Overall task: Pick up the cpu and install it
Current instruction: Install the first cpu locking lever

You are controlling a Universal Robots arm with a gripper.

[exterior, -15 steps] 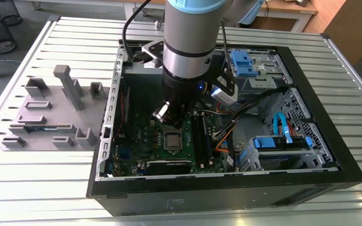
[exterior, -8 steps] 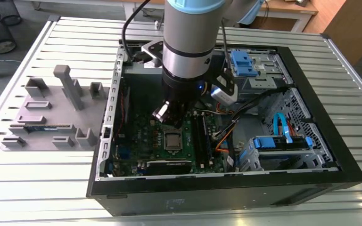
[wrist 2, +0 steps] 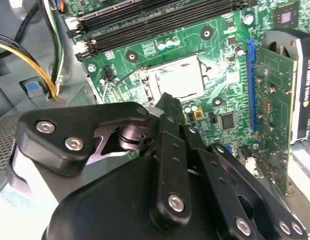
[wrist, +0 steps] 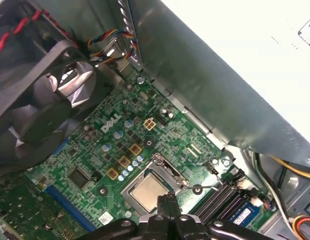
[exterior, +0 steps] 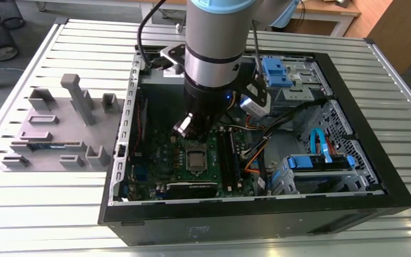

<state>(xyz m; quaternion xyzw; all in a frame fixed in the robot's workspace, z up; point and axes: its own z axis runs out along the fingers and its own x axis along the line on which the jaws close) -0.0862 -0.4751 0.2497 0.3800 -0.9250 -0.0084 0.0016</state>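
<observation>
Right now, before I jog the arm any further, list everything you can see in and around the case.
cpu: one, silver, seated in the socket on the motherboard, just beyond the gripper tip in both wrist views.
motherboard: one, green, on the case floor.
computer case: one, black, lying open on the table.
memory slots: several, black, beside the socket.
graphics card: one, green, standing on edge along the blue slot.
fan: one, black, at the case wall.
drive bay clips: blue, at the exterior view's right.
parts holder: one, grey, beside the case at the exterior view's left.
slatted table: one, silver.
gripper: one, black, above the socket.
</observation>
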